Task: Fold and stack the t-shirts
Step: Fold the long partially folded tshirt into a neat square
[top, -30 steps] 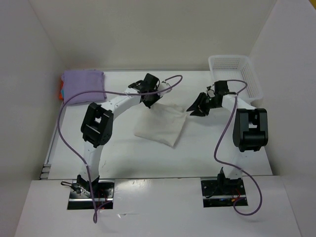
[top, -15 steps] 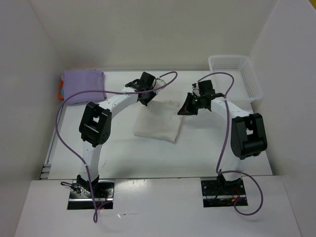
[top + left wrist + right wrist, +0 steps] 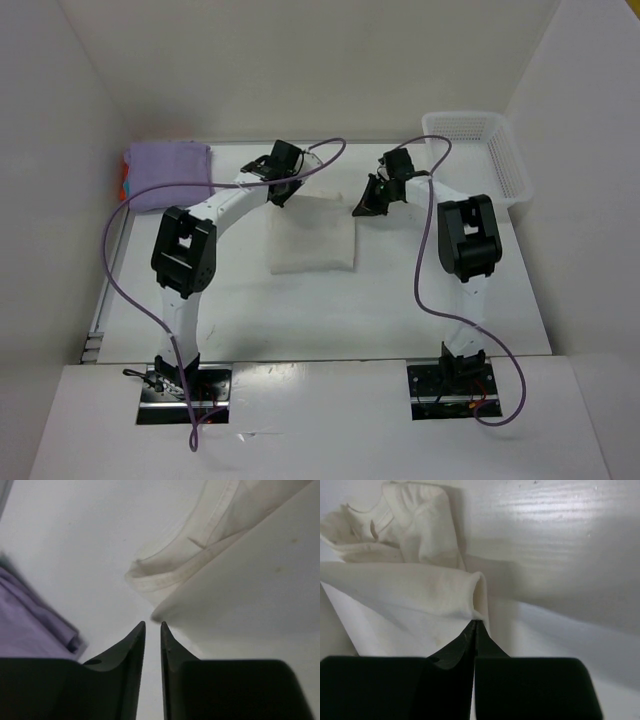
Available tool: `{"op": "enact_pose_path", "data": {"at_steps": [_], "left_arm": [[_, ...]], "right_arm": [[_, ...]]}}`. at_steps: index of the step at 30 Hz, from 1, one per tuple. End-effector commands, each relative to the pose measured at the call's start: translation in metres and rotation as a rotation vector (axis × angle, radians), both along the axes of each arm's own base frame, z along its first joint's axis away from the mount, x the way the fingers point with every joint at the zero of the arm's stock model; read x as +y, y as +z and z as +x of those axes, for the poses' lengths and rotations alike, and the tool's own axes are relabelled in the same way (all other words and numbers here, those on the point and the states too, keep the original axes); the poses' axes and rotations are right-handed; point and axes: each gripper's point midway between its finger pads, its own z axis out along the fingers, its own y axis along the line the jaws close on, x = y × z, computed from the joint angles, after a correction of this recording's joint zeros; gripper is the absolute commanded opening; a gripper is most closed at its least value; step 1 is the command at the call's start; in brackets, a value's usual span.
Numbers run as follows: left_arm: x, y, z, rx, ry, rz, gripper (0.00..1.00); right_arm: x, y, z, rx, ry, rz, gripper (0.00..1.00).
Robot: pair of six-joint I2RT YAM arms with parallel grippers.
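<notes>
Folded off-white t-shirt (image 3: 312, 240) now lies square mid-table, shifted left. Right gripper (image 3: 364, 205) has pinched shut on its far corner. Left gripper (image 3: 279, 197), barely parted, holds the far-left corner. It looks ready to move to the purple-topped stack (image 3: 168, 172).

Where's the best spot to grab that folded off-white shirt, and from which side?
Probably its two far corners, one per end effector, coming down from above. The off-white t-shirt lies flat as a folded rectangle, so pinching both corners should keep its layers together. The right end effector is shut on the far-right fold; the left end effector holds the far-left corner.
</notes>
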Motion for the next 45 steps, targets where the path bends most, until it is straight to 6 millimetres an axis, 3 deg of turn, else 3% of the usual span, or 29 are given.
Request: {"op": "enact_pose_path", "data": {"at_steps": [1, 2, 3, 7, 9, 10, 12, 14, 18, 24, 26, 32, 33, 40, 43, 45], "left_arm": [[0.026, 0.036, 0.010, -0.113, 0.052, 0.080, 0.26], [0.034, 0.037, 0.012, -0.118, 0.065, 0.100, 0.33], [0.037, 0.038, 0.013, -0.123, 0.061, 0.125, 0.48], [0.051, 0.055, 0.014, -0.166, 0.099, 0.153, 0.63], [0.046, 0.067, 0.011, -0.176, 0.076, 0.118, 0.69], [0.032, 0.071, 0.009, -0.166, 0.018, 0.054, 0.74], [0.018, 0.072, 0.006, -0.138, -0.034, -0.008, 0.78], [0.003, 0.057, 0.000, -0.070, -0.103, -0.073, 0.80], [-0.020, 0.033, -0.009, 0.049, -0.202, -0.199, 0.80], [0.006, 0.011, 0.005, 0.110, -0.105, -0.282, 0.80], [0.011, 0.008, 0.009, 0.137, -0.102, -0.334, 0.80], [-0.007, 0.001, 0.002, 0.193, -0.190, -0.398, 0.75], [-0.007, 0.002, 0.004, 0.182, -0.193, -0.400, 0.65], [-0.013, 0.009, 0.010, 0.147, -0.218, -0.424, 0.60], [-0.010, -0.014, 0.010, 0.196, -0.194, -0.402, 0.59], [-0.010, -0.015, 0.010, 0.205, -0.192, -0.401, 0.59]], "right_arm": [[0.003, 0.004, 0.026, -0.051, -0.009, 0.003, 0.00], [0.004, -0.001, 0.026, -0.047, -0.003, 0.009, 0.00], [0.011, 0.008, 0.031, -0.072, 0.007, 0.015, 0.00], [0.012, 0.017, 0.038, -0.087, 0.015, 0.013, 0.00], [0.015, 0.023, 0.037, -0.108, 0.025, 0.004, 0.11], [0.011, 0.022, 0.036, -0.109, 0.011, -0.015, 0.19], [0.008, 0.026, 0.032, -0.126, 0.003, -0.021, 0.37], [0.008, 0.024, 0.030, -0.124, -0.004, -0.016, 0.45], [0.014, 0.016, 0.031, -0.104, 0.029, 0.006, 0.53], [0.021, 0.015, 0.042, -0.116, 0.061, 0.024, 0.56], [0.024, 0.010, 0.039, -0.099, 0.073, 0.037, 0.52], [0.025, 0.008, 0.037, -0.096, 0.078, 0.044, 0.44], [0.024, 0.007, 0.036, -0.087, 0.078, 0.043, 0.41], [0.024, 0.004, 0.033, -0.078, 0.078, 0.041, 0.37], [0.024, 0.004, 0.033, -0.078, 0.078, 0.041, 0.37], [0.024, 0.004, 0.033, -0.078, 0.078, 0.041, 0.36]]}}
